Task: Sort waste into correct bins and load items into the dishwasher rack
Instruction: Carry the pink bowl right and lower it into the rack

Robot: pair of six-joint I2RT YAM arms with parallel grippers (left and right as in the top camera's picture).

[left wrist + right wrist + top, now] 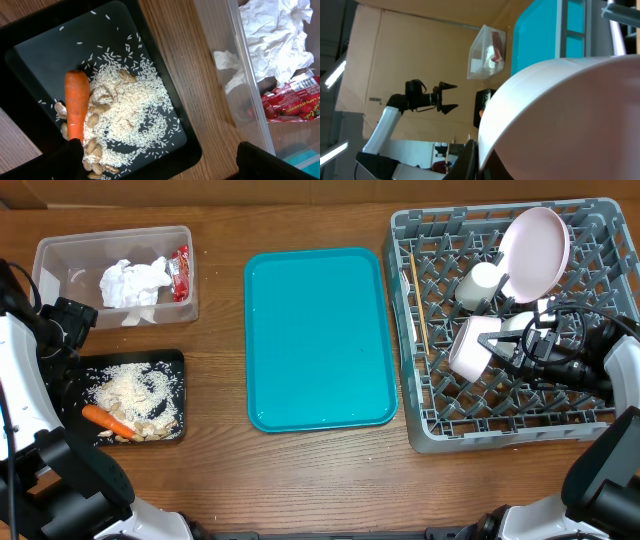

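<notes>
On my right side, the arm reaches in from the table's edge across the dishwasher rack (430,430), its forearm lying low over the pegs and the wrist pointing toward the teal tray (320,340). The right gripper (488,340) is clamped on the rim of a white bowl (466,348), which sits tipped on its side among the pegs in the middle of the rack. From that wrist's camera the bowl's curved wall fills most of the view, so I cannot see the fingertips themselves there. Behind the bowl, toward the rack's far side, a cup (482,283) stands just beside the round plate (535,248), which leans on edge in the far corner. A wooden stick (414,305) lies along the rack's left side. My left arm is folded at the table's left edge, wrist held above the strip of table (220,470) between the two bins. The left gripper (449,97) has its fingers spread wide and holds nothing. Below it, the black tray (130,360) carries the rice scraps (135,392) with the carrot (107,420) lying against their near edge. The clear tub (45,255) just beyond holds the crumpled napkin (132,282) and, beside it, the red wrapper (181,272).
</notes>
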